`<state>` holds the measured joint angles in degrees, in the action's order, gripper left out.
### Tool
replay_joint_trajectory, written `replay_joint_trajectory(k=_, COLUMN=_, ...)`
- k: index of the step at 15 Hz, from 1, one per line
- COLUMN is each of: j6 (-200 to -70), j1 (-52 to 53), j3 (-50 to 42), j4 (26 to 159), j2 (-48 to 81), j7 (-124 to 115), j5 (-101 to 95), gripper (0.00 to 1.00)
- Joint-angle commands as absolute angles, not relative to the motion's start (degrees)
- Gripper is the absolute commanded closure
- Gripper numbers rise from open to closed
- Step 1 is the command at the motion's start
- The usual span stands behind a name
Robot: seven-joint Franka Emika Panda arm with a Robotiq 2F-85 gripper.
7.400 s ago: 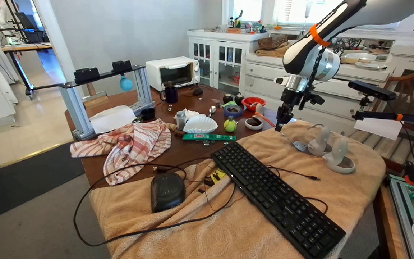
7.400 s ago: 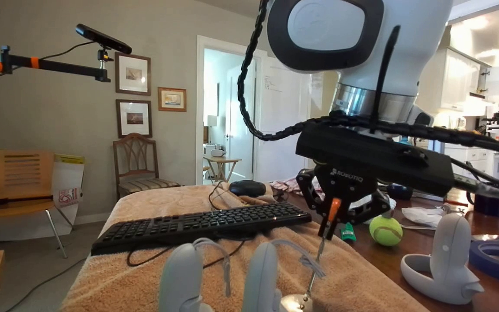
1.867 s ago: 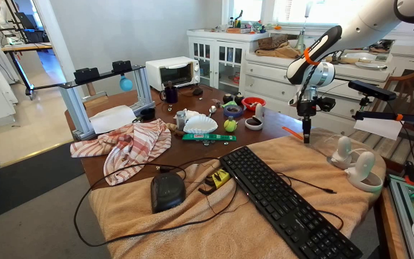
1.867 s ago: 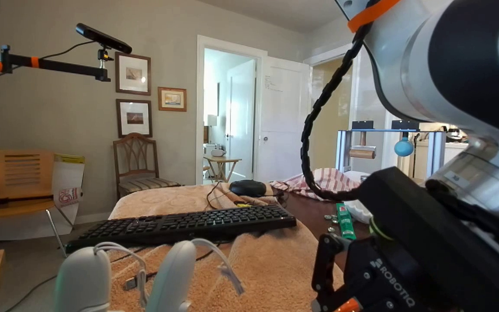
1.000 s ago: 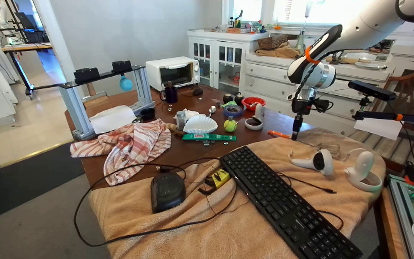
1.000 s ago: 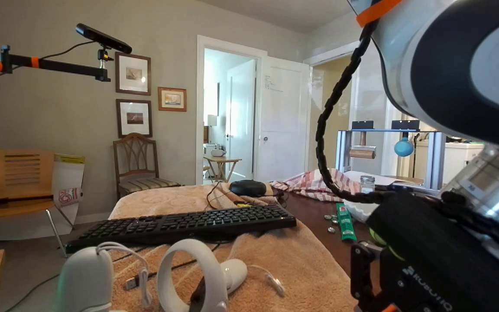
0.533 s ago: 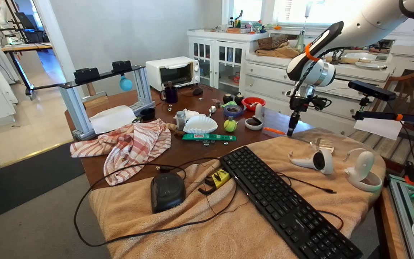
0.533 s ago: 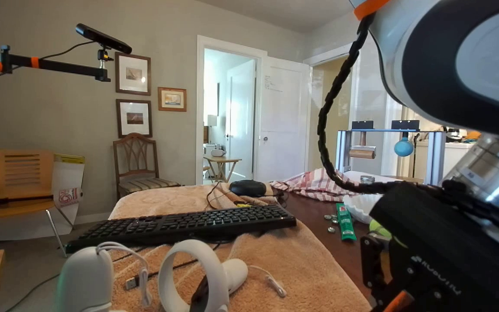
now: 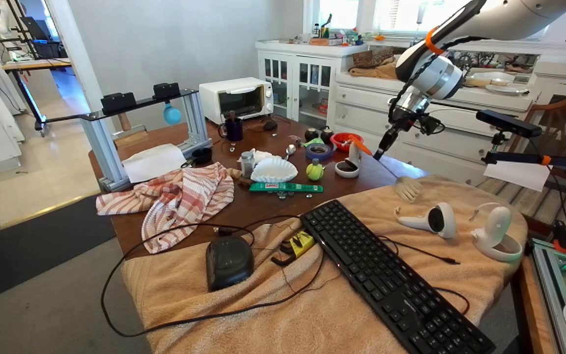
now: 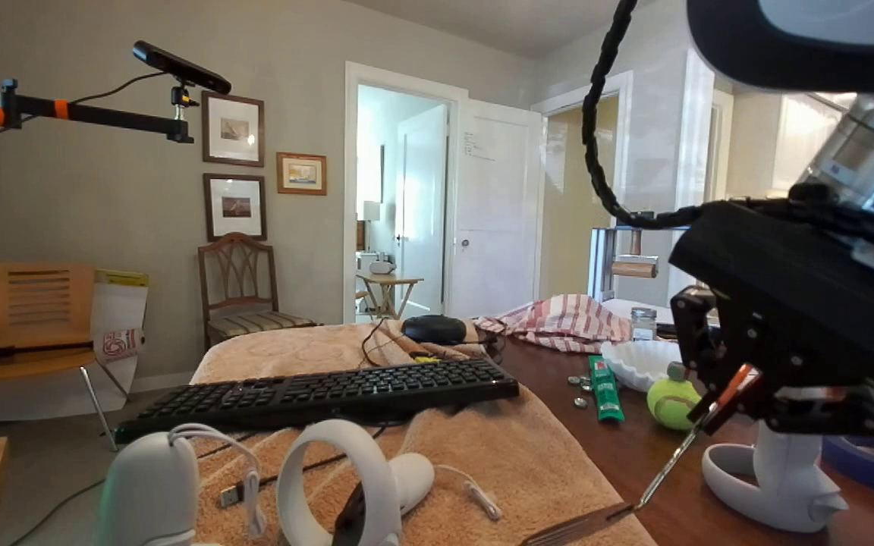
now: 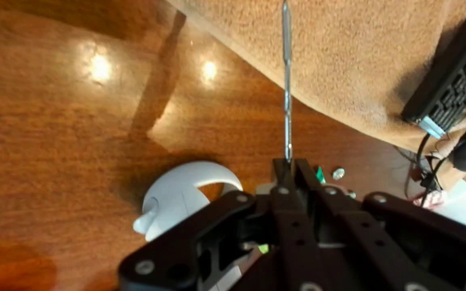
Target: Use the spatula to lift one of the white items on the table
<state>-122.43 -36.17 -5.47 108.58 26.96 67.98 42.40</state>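
Both exterior views take in three white items: a side-lying controller (image 9: pixel 419 223) and an upright controller (image 9: pixel 499 225) on the tan towel (image 9: pixel 322 309), plus a third controller (image 11: pixel 180 200) on the bare wood of the tabletop (image 11: pixel 75 157). The wrist view frames just the third controller, at 8 o'clock from the fingers (image 11: pixel 305 171). In an exterior view the spatula (image 9: pixel 407 190) shows its blade whole; in an exterior view the shaft (image 10: pixel 667 470) slants to 7 o'clock and the bottom edge cuts off the slotted blade (image 10: pixel 596 522). The wrist view catches only the shaft, toward 12 o'clock.

In an exterior view the arm (image 9: pixel 509 23) slants in from 2 o'clock, its wrist tilted so that the gripper (image 9: pixel 379 154) points to 7 o'clock, over the bare wood.

The fingers stand close together, clamped on the spatula, whose orange handle (image 9: pixel 360 144) juts to 10 o'clock. From them the blade lies between 4 and 5 o'clock, near the side-lying controller but apart from it; whether the blade touches the towel I cannot tell.
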Motion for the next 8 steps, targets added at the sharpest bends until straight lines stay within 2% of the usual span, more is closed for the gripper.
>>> replay_joint_trajectory(k=1, j6=-124.77, j1=-35.26, j3=-5.08, j4=110.85, j2=24.05, j7=72.32, j5=50.86, gripper=0.98)
replay_joint_trajectory(k=8, j6=-126.97, j1=-30.59, j3=-6.67, j4=111.83, j2=23.69, j7=77.52, j5=67.58, gripper=0.98)
